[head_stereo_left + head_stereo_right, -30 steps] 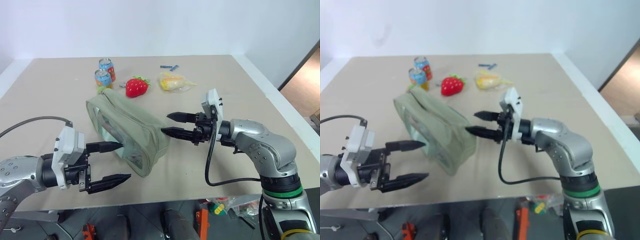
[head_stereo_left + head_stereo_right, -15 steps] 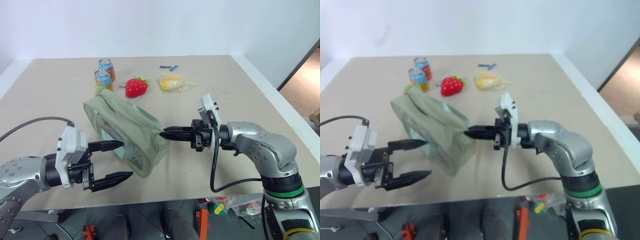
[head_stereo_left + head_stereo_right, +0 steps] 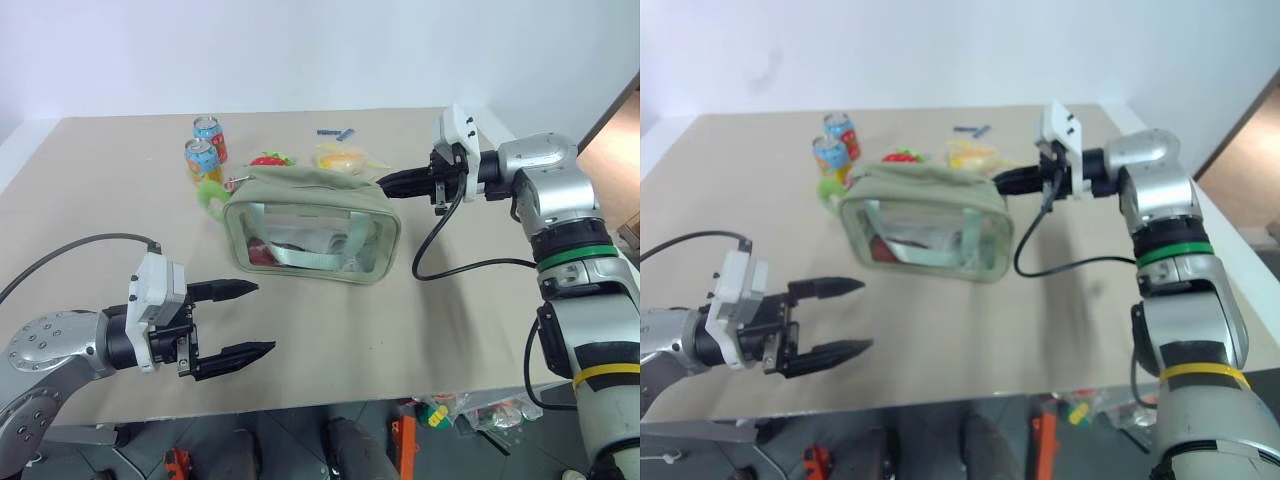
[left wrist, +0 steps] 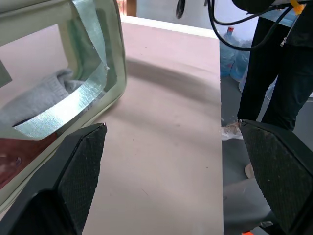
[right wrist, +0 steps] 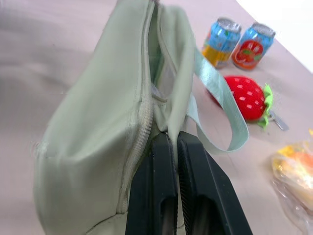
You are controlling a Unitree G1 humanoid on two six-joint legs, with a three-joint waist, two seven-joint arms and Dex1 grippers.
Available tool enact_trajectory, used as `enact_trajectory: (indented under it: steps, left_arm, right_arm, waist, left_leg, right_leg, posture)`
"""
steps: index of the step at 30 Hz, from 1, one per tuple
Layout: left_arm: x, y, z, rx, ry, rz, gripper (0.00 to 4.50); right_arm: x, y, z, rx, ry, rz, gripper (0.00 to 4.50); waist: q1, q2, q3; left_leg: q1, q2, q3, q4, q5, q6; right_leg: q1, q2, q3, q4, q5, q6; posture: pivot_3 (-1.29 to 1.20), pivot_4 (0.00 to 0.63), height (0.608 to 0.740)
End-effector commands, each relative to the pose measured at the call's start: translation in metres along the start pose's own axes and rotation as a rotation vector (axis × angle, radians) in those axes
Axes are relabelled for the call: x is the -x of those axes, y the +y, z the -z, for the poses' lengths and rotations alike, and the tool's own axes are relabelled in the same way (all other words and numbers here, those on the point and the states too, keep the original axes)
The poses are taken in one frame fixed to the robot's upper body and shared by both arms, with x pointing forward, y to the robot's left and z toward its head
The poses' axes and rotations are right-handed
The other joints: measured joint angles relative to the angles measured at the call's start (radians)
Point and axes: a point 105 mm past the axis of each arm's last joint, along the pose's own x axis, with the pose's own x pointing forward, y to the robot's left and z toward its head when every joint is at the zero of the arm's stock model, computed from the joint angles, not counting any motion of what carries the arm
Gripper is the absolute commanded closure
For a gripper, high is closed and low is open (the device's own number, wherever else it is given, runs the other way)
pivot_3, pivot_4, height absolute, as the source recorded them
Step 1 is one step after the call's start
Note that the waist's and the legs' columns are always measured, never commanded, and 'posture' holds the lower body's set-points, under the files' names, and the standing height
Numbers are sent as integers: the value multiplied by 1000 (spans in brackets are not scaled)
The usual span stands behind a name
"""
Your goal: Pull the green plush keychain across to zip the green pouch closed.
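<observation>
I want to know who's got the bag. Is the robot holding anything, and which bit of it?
The right gripper is shut on the green pouch, pinching the fabric at its end by the zipper. The left gripper is open, holding nothing.

- right gripper's two black fingers (image 5: 173,147) are pressed flat together, pinching the end of the sage-green fabric pouch (image 5: 98,132) right by its zipper
- zipper (image 5: 139,117) runs away from the fingertips along the top of the pouch, looks gaping open further along
- pale green shiny strap (image 5: 220,105) loops off the pouch's side
- red strawberry plush with green leaves (image 5: 244,98) sits just past the strap on the beige tabletop (image 5: 44,54)
- two small drink cans behind it, side by side: a blue-and-yellow one (image 5: 221,40) and a blue-and-red one (image 5: 252,45)
- yellow plastic-wrapped packet (image 5: 296,171) at the edge, blurry
</observation>
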Motion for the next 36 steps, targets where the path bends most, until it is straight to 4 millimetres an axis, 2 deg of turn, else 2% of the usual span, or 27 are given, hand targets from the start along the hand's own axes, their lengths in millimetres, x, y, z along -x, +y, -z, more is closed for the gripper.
enact_trajectory:
  steps: [1, 4, 6, 7, 10, 13, 14, 17, 19, 21, 24, 28, 31, 36]
  left_arm:
    - [-1, -2, -6, -39, -17, -6, 0]
    - [0, 0, -6, -43, -16, -17, 0]
    - [-1, 1, -6, -45, -15, -19, 0]
    - [-1, 1, -6, -44, -13, -17, 0]
    - [-1, 1, -6, -44, -8, -8, 0]
    - [-1, 5, -6, -46, -13, -12, 0]
    - [-1, 8, -7, -49, -20, -21, 0]
    - [-2, 15, -12, -52, -47, -34, 0]
    - [-5, 21, -18, -51, -84, -47, 0]
    - [-7, 25, -21, -58, -99, -52, 0]
    - [-12, 24, -23, -58, -102, -32, 0]
    - [-14, 26, -24, -62, -102, -32, 0]
    - [-15, 27, -23, -64, -99, -41, 0]
    - [-15, 27, -23, -64, -96, -55, 0]
  right_arm:
    - [4, -3, -10, 55, -31, -9, 3693]
    - [7, -7, -15, 66, -71, 23, 2692]
    - [18, -15, -29, 34, -138, 84, 2596]
    - [25, -19, -38, 31, -176, 124, 2015]
    - [44, -24, -57, 18, -253, 202, 1182]
    - [67, -23, -69, 6, -301, 293, 118]
    - [73, -18, -69, 7, -297, 311, 55]
    - [75, 6, -57, -19, -258, 312, 55]
    - [62, 34, -42, -72, -226, 276, 55]
    - [47, 52, -29, -112, -212, 272, 55]
    - [32, 63, -19, -140, -208, 288, 55]
    - [20, 70, -16, -191, -224, 272, 55]
    - [14, 67, -15, -204, -235, 287, 841]
    - [9, 68, -6, -202, -211, 288, 2542]
  waist:
    - [0, 0, 0]
    - [-1, 0, 0]
    - [0, 1, 0]
    - [1, 1, 1]
    - [3, 3, 2]
    - [4, 3, 2]
    - [6, 3, 2]
    - [11, 2, 1]
    - [14, 2, 1]
    - [11, 3, 2]
    - [1, 4, 2]
    - [0, 4, 2]
    - [1, 3, 2]
    - [1, 3, 2]
  left_leg:
    - [0, 0, 0, 0, 0, 0]
    - [0, 0, 0, 0, -1, -1]
    - [0, 0, 0, 0, -1, -1]
    - [0, 0, 0, 0, -1, -1]
    - [0, 0, 0, 2, -1, -1]
    - [0, 0, 0, 2, 0, -2]
    - [0, 0, 0, 2, -1, -1]
    - [0, 0, -2, 2, -1, -2]
    - [0, -1, -2, 2, -1, -1]
    - [0, -1, -3, 2, -1, -2]
    - [1, 0, 0, 3, -1, -2]
    - [3, 0, 0, 4, 1, -2]
    - [4, -1, 0, 5, 2, -1]
    - [3, -1, 1, 5, 2, -1]
  right_leg:
    - [0, 0, 0, 0, 0, 0]
    - [0, 0, 0, 1, 0, 0]
    - [0, 0, 0, 1, 0, 0]
    - [0, 0, 0, 1, -1, -1]
    - [0, 0, 0, 1, 0, 0]
    - [0, 0, 0, 2, 0, 0]
    - [0, 0, 0, 2, 0, 0]
    - [1, 0, -1, 2, -1, 0]
    - [2, 0, -1, 2, -2, 1]
    - [1, 0, -1, 2, -1, 2]
    - [0, 0, 1, 4, 1, 5]
    - [2, 1, 3, 4, 2, 4]
    - [3, 1, 3, 4, 2, 4]
    - [3, 1, 4, 4, 2, 4]
  posture:
    - [0, 150, 740]
    - [0, 150, 740]
    - [0, 150, 740]
    - [0, 150, 740]
    - [0, 150, 740]
    - [0, 150, 740]
    - [0, 150, 740]
    - [0, 150, 740]
    - [0, 150, 740]
    - [0, 150, 740]
    - [0, 150, 740]
    - [0, 150, 740]
    - [0, 150, 740]
    - [0, 150, 740]
